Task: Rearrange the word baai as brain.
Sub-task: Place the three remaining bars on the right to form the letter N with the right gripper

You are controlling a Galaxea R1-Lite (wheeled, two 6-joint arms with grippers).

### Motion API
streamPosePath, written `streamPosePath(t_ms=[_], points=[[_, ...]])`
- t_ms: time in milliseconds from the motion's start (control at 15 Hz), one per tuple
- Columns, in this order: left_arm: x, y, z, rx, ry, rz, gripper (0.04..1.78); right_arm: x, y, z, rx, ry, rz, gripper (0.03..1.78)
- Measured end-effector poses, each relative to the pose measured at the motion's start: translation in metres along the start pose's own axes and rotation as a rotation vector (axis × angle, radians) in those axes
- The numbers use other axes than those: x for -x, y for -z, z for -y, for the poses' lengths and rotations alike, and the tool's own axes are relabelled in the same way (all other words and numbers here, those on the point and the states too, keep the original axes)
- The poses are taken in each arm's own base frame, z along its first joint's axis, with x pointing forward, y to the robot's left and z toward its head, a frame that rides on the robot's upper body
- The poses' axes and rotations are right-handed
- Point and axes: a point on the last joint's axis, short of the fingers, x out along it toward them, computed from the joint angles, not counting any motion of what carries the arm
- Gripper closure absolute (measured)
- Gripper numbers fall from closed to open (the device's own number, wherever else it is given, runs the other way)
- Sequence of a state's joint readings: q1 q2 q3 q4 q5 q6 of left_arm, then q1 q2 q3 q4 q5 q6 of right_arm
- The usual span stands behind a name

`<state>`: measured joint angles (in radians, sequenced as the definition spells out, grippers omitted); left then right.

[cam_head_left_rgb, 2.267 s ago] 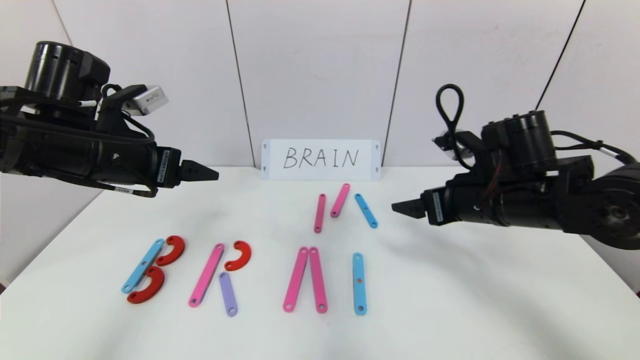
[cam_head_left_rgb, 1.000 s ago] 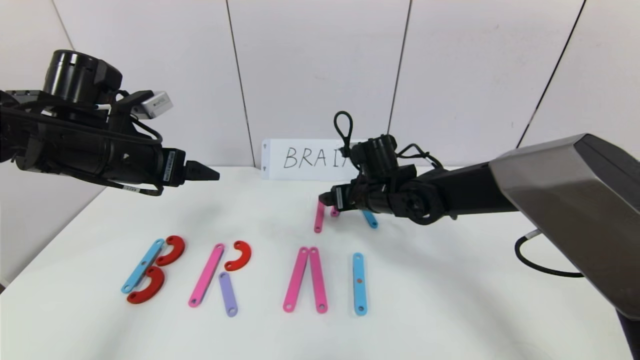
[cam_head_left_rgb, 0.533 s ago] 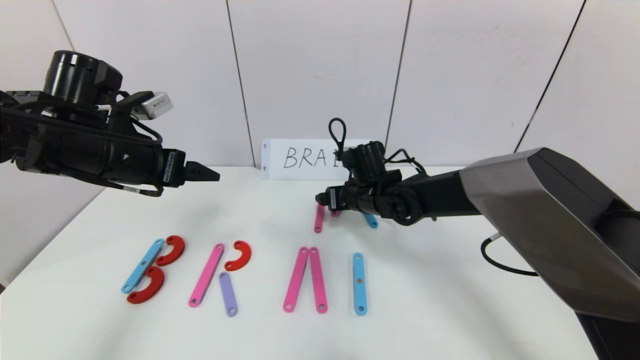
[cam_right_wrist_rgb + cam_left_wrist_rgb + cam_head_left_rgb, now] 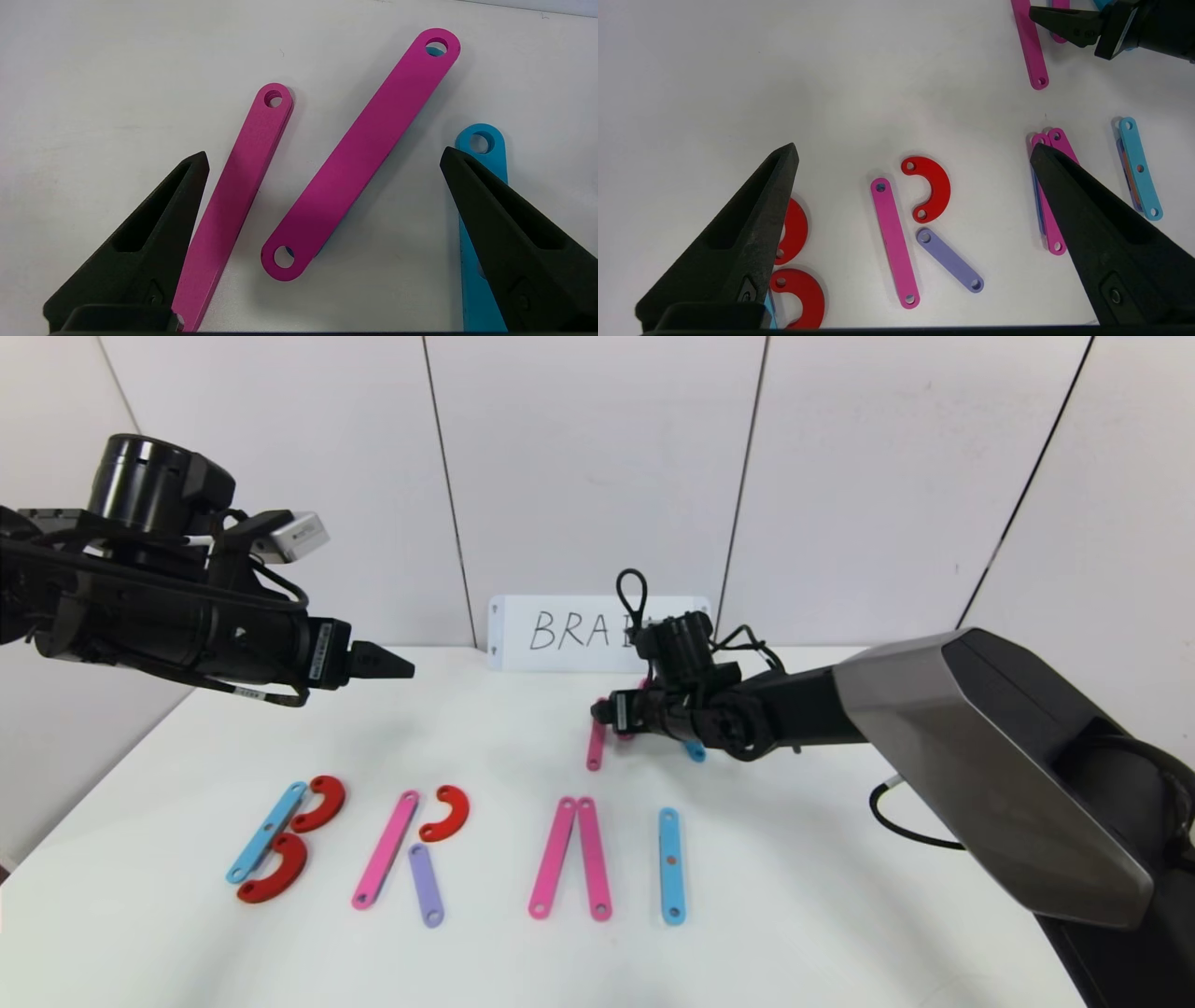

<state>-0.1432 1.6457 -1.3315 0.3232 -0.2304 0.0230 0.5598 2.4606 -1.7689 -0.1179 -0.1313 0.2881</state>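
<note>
White table: card [image 4: 560, 633] reads perhaps "BRAIN"; right claw [image 4: 322, 242] and left claw [image 4: 915, 233] released

The right arm [image 4: 840, 705] covers the right part of the white card [image 4: 560, 633], so only "BRA" and a sliver of the next letter can be read. It also hides most of the slanted pink strip [image 4: 627, 733] and the far blue strip [image 4: 694, 750] behind the letter row; only the pink one's two ends and the blue one's near end peek out. The right wrist view cuts off the blue strip's and the upright pink strip's [image 4: 233, 196] near ends. In the left wrist view, the left tool's [image 4: 915, 154] fingers [image 4: 752, 219] hide parts of the two red arcs [image 4: 796, 275] and the paired pink strips [image 4: 1048, 196].
</note>
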Motion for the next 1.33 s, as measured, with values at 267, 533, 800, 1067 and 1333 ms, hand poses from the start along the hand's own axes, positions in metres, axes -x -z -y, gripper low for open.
streamPosePath(t_ms=[267,533,800,1067,1333], points=[[-0.001,0.001,0.002,-0.005,0.005,-0.003,0.08,-0.002,0.001,0.003,-0.003,0.007,-0.002,0.08],[-0.001,0.001,0.003,-0.006,0.008,-0.006,0.08,-0.004,0.001,0.008,-0.006,0.049,0.006,0.08],[-0.002,0.001,0.005,-0.009,0.014,-0.009,0.08,-0.006,0.001,0.013,-0.005,0.066,0.003,0.08],[-0.002,0.001,0.005,-0.011,0.015,-0.010,0.08,-0.007,0.001,0.013,0.008,0.094,0.006,0.08],[-0.002,0.001,0.006,-0.011,0.017,-0.010,0.08,-0.011,0.002,0.014,0.041,0.130,0.014,0.08]])
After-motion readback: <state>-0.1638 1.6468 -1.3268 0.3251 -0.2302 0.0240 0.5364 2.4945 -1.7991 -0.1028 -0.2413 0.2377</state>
